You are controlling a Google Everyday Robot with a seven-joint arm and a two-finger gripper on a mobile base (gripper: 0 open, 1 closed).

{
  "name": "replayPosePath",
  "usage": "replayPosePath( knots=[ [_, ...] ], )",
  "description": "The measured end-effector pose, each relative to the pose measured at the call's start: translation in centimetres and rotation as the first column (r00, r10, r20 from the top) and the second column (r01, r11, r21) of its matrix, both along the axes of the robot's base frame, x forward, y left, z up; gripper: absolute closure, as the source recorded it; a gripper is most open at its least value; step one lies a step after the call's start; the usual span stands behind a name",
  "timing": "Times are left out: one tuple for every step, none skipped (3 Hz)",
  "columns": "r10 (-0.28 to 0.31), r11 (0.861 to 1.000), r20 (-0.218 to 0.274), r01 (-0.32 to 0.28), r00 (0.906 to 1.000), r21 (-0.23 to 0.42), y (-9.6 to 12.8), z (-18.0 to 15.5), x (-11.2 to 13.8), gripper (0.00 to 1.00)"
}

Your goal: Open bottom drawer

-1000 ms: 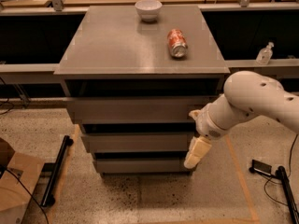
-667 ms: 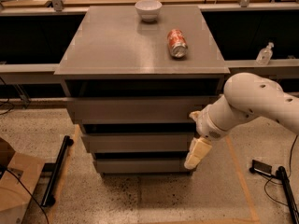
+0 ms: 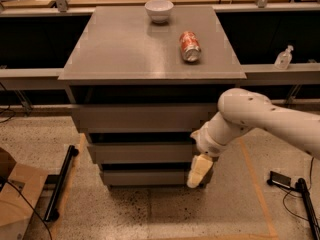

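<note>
The grey cabinet has three stacked handle-less drawers. The bottom drawer [image 3: 147, 177] is the narrowest and shortest grey front, lowest, just above the floor, and looks closed. My gripper [image 3: 198, 172] hangs from the white arm [image 3: 260, 124] that comes in from the right. Its pale fingers point down at the right end of the bottom drawer front, overlapping that corner. Whether they touch the drawer cannot be made out.
The cabinet top [image 3: 125, 49] carries a white bowl [image 3: 159, 10] at the back and a red can [image 3: 189, 46] lying on its side. A black bar [image 3: 60, 183] and a cardboard box [image 3: 17, 196] lie on the floor left. A black device [image 3: 282, 179] with cables lies right.
</note>
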State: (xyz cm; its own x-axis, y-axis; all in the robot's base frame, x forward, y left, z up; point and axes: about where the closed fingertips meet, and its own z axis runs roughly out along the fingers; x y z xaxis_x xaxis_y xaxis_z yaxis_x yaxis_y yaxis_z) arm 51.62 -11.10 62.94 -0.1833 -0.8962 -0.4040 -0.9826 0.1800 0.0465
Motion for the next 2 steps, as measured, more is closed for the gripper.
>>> replayPosePath(
  knots=[
    [0.012,1.000,-0.048,-0.011,0.9988,0.013,1.0,-4.1,0.5,0.00],
    [0.013,0.999,-0.067,-0.011,0.9977,0.042,1.8,-8.6,0.8,0.00]
  ],
)
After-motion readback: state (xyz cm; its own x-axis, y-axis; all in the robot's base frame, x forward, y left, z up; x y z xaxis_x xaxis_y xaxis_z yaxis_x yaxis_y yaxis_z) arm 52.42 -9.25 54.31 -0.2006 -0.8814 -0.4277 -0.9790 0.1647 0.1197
